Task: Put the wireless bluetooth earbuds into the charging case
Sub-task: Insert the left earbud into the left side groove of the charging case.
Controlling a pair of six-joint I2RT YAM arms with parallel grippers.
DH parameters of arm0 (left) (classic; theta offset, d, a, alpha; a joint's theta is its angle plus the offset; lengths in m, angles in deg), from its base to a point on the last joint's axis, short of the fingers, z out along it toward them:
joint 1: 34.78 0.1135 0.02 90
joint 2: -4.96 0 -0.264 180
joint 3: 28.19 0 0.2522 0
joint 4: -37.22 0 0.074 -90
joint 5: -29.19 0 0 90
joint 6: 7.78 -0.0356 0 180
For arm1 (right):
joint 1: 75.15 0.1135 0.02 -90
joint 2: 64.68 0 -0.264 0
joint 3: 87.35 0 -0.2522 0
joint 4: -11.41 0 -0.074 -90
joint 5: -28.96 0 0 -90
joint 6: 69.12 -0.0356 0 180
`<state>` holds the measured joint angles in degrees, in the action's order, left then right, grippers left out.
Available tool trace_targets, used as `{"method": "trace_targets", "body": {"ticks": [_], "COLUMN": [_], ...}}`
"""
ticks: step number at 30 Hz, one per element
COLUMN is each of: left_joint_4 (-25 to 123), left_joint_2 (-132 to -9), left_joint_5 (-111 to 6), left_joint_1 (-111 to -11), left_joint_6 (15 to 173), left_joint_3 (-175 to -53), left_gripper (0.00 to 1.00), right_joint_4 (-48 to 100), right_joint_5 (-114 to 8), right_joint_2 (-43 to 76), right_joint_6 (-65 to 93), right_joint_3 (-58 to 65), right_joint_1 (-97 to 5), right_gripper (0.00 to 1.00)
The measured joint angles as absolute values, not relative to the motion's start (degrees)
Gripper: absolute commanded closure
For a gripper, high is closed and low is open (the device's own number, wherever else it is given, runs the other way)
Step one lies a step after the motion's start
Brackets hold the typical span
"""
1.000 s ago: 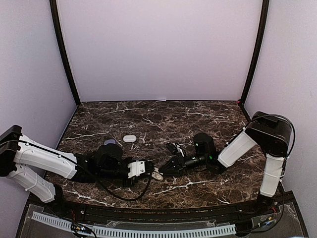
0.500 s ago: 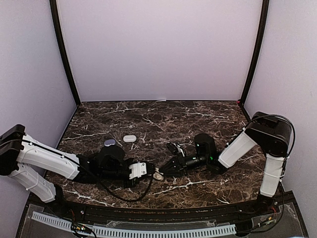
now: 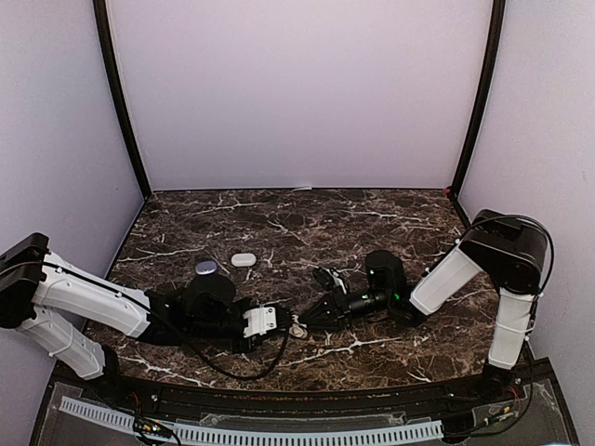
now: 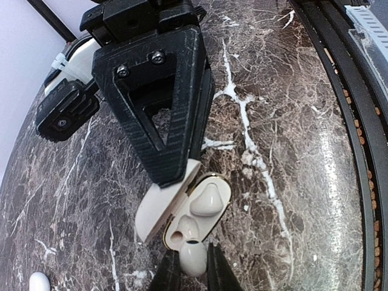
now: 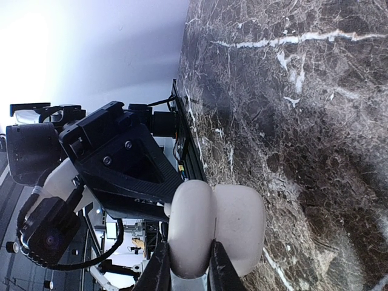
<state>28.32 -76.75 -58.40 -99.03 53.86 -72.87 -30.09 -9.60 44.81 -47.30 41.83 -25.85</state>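
The white charging case (image 4: 213, 213) is held open above the marble, with its lid (image 4: 151, 212) tipped back. One white earbud (image 4: 209, 199) sits in the far socket, and the near socket (image 4: 180, 227) is empty. My left gripper (image 4: 191, 250) is shut on a second white earbud (image 4: 194, 262), whose tip is at the rim of the empty socket. My right gripper (image 5: 189, 244) is shut on the case's lid (image 5: 191, 212), its black finger (image 4: 170, 121) reaching in from above. In the top view both grippers meet at the case (image 3: 296, 327), near the table's front.
A small white rounded case (image 3: 244, 259) and a lavender rounded piece (image 3: 205, 268) lie on the marble behind the left arm. The table's front rail (image 4: 357, 151) runs close by on the right of the left wrist view.
The left arm has crept slightly to the right toward the case, uncovering more of the lavender piece behind it. The right arm and the case have stayed put.
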Motion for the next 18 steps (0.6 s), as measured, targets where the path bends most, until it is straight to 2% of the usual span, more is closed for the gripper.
{"method": "trace_targets", "body": {"ticks": [18], "left_joint_4": [26.8], "left_joint_2": [-76.8], "left_joint_5": [-61.5], "left_joint_1": [-99.3], "left_joint_6": [52.9], "left_joint_3": [-72.9], "left_gripper": [0.88], "right_joint_4": [-31.0], "right_joint_5": [-9.6], "right_joint_2": [44.8], "right_joint_6": [-47.5], "right_joint_3": [41.8], "right_joint_1": [-25.7], "right_gripper": [0.87]}}
